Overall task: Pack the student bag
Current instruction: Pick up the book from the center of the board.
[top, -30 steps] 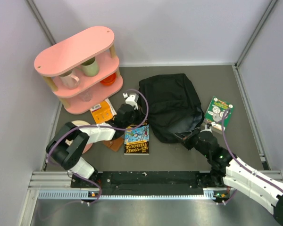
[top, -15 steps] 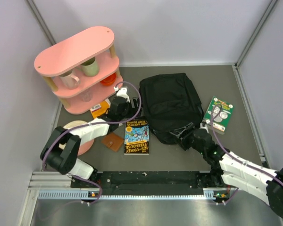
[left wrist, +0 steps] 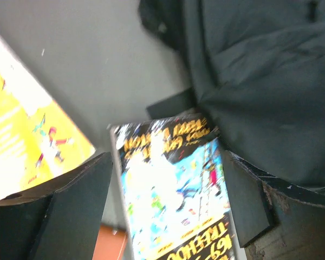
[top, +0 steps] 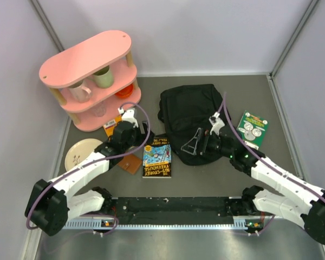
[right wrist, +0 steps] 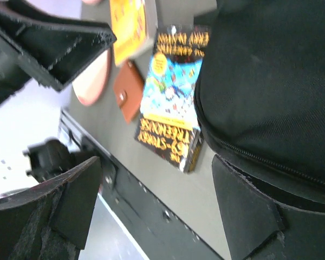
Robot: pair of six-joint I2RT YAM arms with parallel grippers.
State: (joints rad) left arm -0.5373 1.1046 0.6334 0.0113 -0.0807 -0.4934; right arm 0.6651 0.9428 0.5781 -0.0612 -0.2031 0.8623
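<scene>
The student bag [top: 192,116] is a floppy black backpack lying in the middle of the table, with nothing holding it. My left gripper [top: 142,134] stands open just left of it. In the left wrist view its jaws [left wrist: 165,211] hang over a blue Treehouse book [left wrist: 173,189], with the bag [left wrist: 260,81] at the upper right. My right gripper [top: 196,142] is open above the bag's near edge. The right wrist view shows the gripper [right wrist: 157,216] empty, the bag's zip side [right wrist: 271,81] on the right and the book [right wrist: 173,92] beyond.
A pink shelf [top: 89,59] with mugs stands at the back left. A yellow book [top: 115,128], a brown wallet [top: 131,163] and a plate [top: 81,153] lie left of the blue book [top: 157,157]. A green book [top: 251,128] lies right of the bag.
Both grippers have gone from shut to open and let go of the bag's edges. The left arm drew back to the left; the right arm moved up over the bag's near edge.
</scene>
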